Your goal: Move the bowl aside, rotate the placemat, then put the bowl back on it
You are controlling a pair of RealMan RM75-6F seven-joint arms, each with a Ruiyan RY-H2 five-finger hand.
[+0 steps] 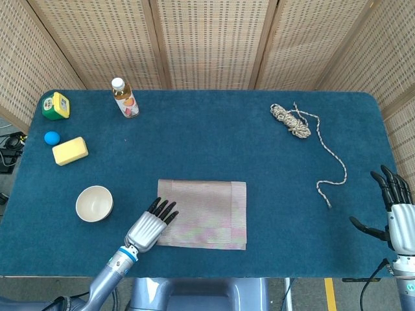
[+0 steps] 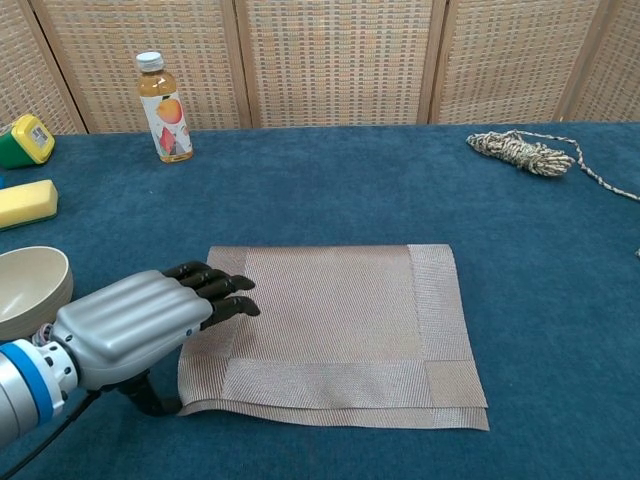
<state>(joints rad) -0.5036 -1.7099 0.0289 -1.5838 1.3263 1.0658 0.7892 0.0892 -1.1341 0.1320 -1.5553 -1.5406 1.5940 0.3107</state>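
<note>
bowl [image 1: 94,203] set aside; left hand [image 2: 150,318] apparently pinching placemat [image 1: 206,214] edge, rotation next; right hand [image 1: 397,217] idle, fingers spread.

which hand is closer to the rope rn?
Right. The right hand sits at the table's right edge, just below and right of the rope and its loose tail. The left hand is across the table, on the placemat's left edge.

The bench [image 1: 214,142] wears matt, napped blue cloth. The placemat [image 2: 335,330] is ribbed woven fabric with a faint sheen. The bowl [image 1: 94,203] looks smooth and glazed. The left robot hand [image 2: 150,320] has a satin silver shell and glossy black fingers [image 2: 225,295].
</note>
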